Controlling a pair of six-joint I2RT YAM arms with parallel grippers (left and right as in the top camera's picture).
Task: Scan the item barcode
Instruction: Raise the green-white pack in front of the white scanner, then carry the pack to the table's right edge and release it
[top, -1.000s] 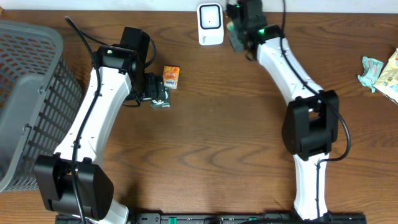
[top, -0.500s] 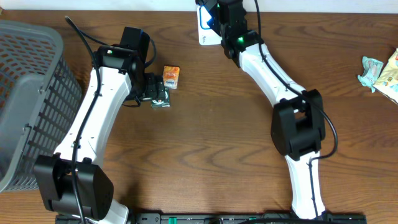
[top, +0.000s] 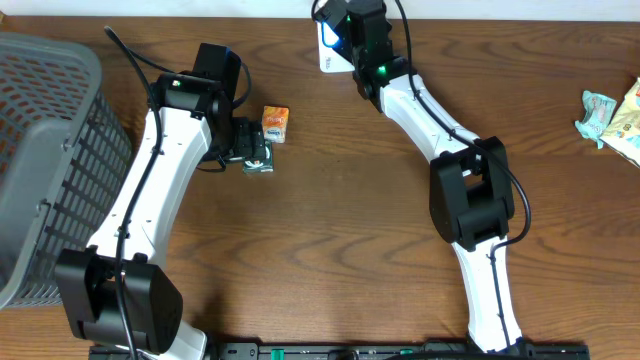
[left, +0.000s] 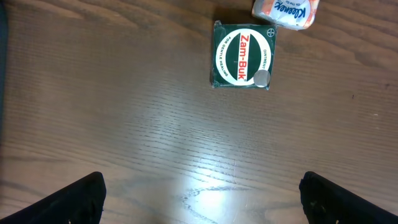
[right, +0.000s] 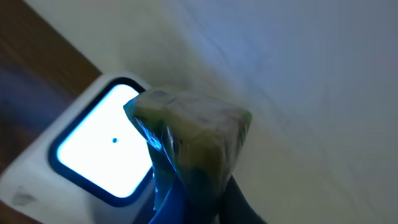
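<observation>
The brown wooden table (top: 330, 250) carries a grey basket (top: 40, 150) at its left edge. The right gripper (top: 346, 25), clamped on 1 clear-wrapped item (right: 189, 134), holds it just in front of the white scanner (right: 93, 155), whose window glows. The left gripper (left: 202, 202) stands wide and empty above bare wood. A green Zam-Buk box (left: 242, 56) lies ahead of it, with a Kleenex pack (left: 283, 12) just beside the box.

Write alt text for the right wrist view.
A small item in clear wrap, yellowish green, is held by the right gripper close in front of a white scanner whose window glows bright. Blue light tinges the wrap; a pale wall fills the background, with brown table at left.
</observation>
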